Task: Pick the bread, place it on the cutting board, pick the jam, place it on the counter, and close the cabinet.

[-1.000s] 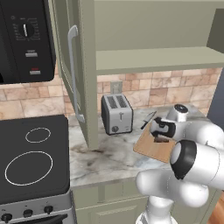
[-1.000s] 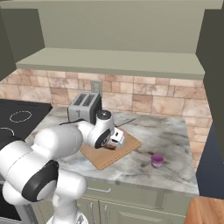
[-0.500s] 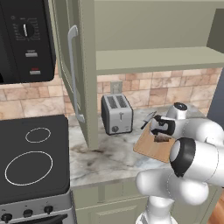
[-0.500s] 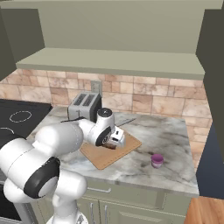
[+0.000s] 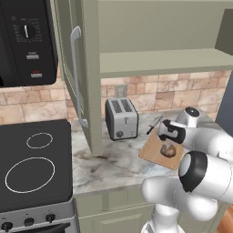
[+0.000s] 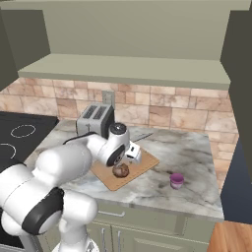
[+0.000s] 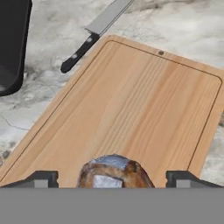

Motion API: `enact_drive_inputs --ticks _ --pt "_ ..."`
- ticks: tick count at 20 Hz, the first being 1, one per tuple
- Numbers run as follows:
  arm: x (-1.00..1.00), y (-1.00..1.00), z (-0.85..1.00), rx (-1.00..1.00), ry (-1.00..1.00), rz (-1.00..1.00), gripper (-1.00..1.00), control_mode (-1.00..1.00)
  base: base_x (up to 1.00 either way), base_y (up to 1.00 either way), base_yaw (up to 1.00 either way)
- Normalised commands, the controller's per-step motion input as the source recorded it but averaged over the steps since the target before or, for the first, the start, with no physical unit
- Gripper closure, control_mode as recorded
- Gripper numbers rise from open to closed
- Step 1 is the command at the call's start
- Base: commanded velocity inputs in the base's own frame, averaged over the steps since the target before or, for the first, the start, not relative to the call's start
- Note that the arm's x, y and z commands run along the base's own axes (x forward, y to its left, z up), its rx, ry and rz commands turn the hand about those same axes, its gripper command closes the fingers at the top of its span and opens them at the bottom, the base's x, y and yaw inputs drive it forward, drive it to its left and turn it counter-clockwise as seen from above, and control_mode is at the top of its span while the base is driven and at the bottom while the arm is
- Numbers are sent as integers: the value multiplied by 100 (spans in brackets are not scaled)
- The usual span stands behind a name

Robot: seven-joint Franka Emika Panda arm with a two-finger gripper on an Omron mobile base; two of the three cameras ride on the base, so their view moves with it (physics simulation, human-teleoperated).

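A: Status on the hand [image 7: 112, 177]?

B: Released. In the hand view both fingertips [image 7: 41, 178] stand wide apart with the bread [image 7: 114, 172] sitting between them, gaps on each side, no contact visible. The hand hangs low over the cutting board [image 7: 131, 105].

A: Bread location?

B: On the cutting board, near the board's front edge as seen in the right base view, where the roll [image 6: 121, 170] sits just below the hand [image 6: 129, 156]. Left base view agrees: bread [image 5: 168, 149] rests on the board [image 5: 152, 154], hand [image 5: 172, 132] right above it.

A: Board position?

B: Flat on the desk [image 6: 192, 150], angled, just right of the toaster [image 6: 94, 120]. A knife [image 7: 94, 31] lies on the desk beside the board's far edge, dark handle toward the board, not touching it as far as I can tell.

A: Jam?

B: Purple jar [image 6: 176, 180] upright on the desk, right of the board, apart from it, near the front edge of the desk.

A: Cabinet?

B: Open. Left door [image 5: 75, 73] swung out toward the camera in the left base view, silver bar handle [image 5: 76, 77] facing us. Interior shelf [image 6: 128, 70] visible behind. Stove top [image 5: 32, 164] sits left of the desk, microwave [image 5: 25, 41] above it.
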Motion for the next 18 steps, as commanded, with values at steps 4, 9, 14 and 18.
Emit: enact_drive_inputs --ticks 4,9,14,18 --pt "-15 0 35 0 -26 0 -100 -100 0 0 0" --pt "-27 1 41 -3 -34 3 -100 -100 0 0 0" --pt "-31 12 35 -8 -40 0 -100 -100 0 0 0" --pt "-40 19 31 -9 -38 0 -100 -100 0 0 0"
